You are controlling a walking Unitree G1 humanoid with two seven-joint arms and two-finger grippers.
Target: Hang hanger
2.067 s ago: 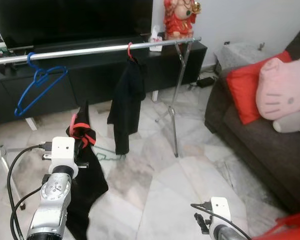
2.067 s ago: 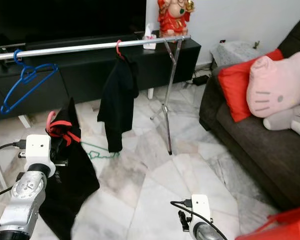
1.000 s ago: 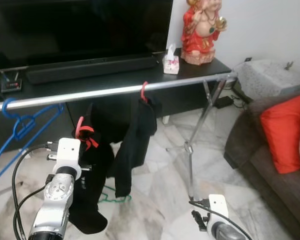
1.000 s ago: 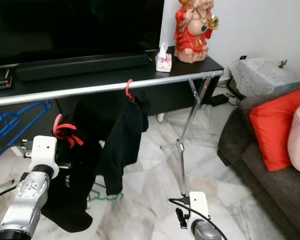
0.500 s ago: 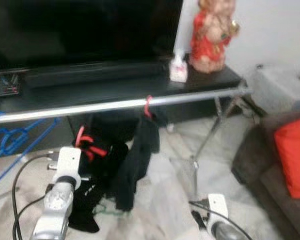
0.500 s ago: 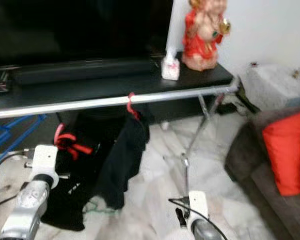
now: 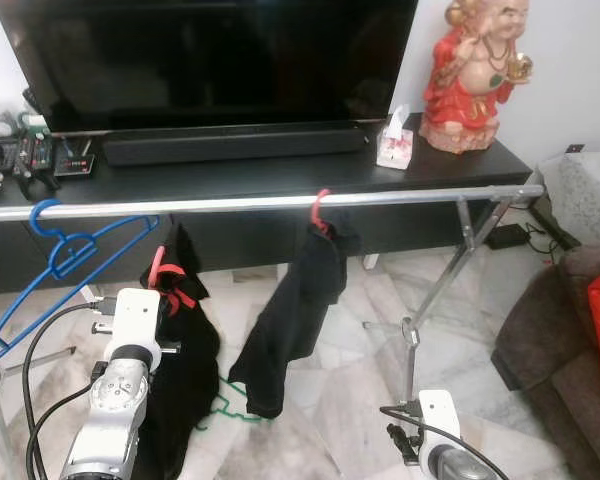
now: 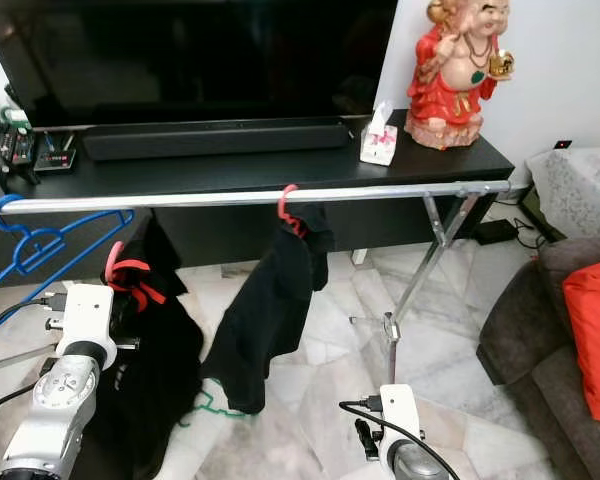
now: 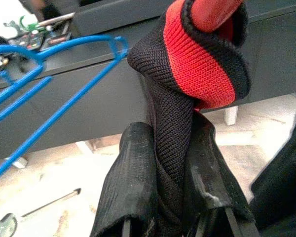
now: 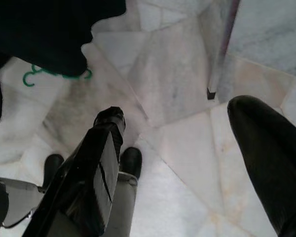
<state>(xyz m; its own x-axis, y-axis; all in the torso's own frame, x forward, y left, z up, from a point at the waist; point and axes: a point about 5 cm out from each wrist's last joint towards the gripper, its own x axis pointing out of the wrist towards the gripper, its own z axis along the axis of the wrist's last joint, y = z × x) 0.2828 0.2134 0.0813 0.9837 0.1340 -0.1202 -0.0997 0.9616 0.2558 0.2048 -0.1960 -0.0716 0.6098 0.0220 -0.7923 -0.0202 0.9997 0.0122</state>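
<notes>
**Left gripper carries the hanger, rail not yet reached**

Our left gripper (image 9: 170,163) is clamped on the black garment draped over the red hanger (image 7: 164,272), holding it below the rail (image 7: 400,195) and between the blue hanger (image 7: 55,270) and the black shirt (image 7: 298,310) already hung there. The hook is not on the rail yet, so we judge the lift and hooking remain. Our right gripper (image 10: 187,148) hangs idle with fingers spread over the floor. A green hanger (image 10: 54,75) lies below the rail. No containers matter here.

Red plastic hangers: two (image 7: 321,208) (image 7: 158,268)
Blue plastic hanger: one (image 7: 55,270)
Green hanger on floor: one (image 7: 220,408)
Black garments: two (image 7: 295,320) (image 7: 185,370)
</notes>
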